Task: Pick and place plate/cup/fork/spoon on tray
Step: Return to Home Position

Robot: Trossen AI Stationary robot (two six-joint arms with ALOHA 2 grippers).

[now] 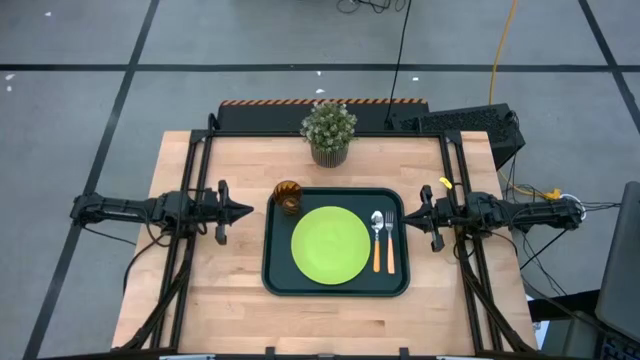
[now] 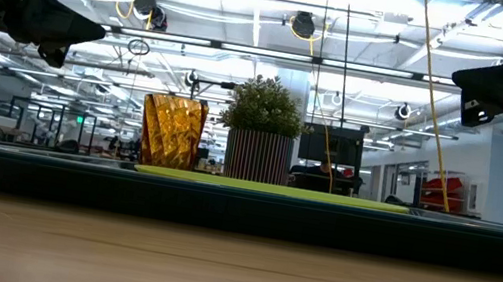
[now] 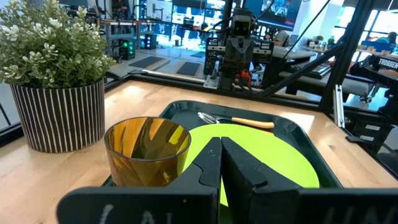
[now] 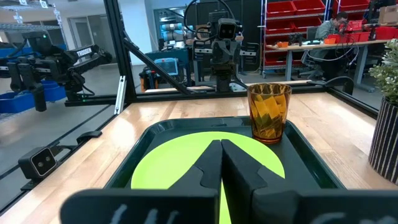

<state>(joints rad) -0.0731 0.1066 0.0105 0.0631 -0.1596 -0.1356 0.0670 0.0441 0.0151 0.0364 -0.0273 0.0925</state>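
Worktop (image 1: 230,300): wooden, carries the tray (image 1: 336,291) at centre, between the two arms.
Tray holds all four items.
Plate (image 1: 330,245): flat in the middle of the tray, takes up most of the floor.
Potted plant (image 1: 329,132): off the tray, just beyond its far edge, striped pot.
Left gripper (image 1: 245,211): above the worktop just beside the tray's left rim, pointing at the cup; fingers (image 3: 242,180) pressed together, holding nothing.
Right gripper (image 1: 413,211): mirrored at the tray's right rim, near the cutlery; fingers (image 4: 239,171) closed tip to tip, empty.
Cup (image 1: 288,197): upright in the tray's far-left corner, just beside the plate's rim.
Spoon (image 1: 377,240) and fork (image 1: 389,240): side by side on the tray's right strip, parallel, metal ends toward the far edge. The spoon lies between plate and fork.
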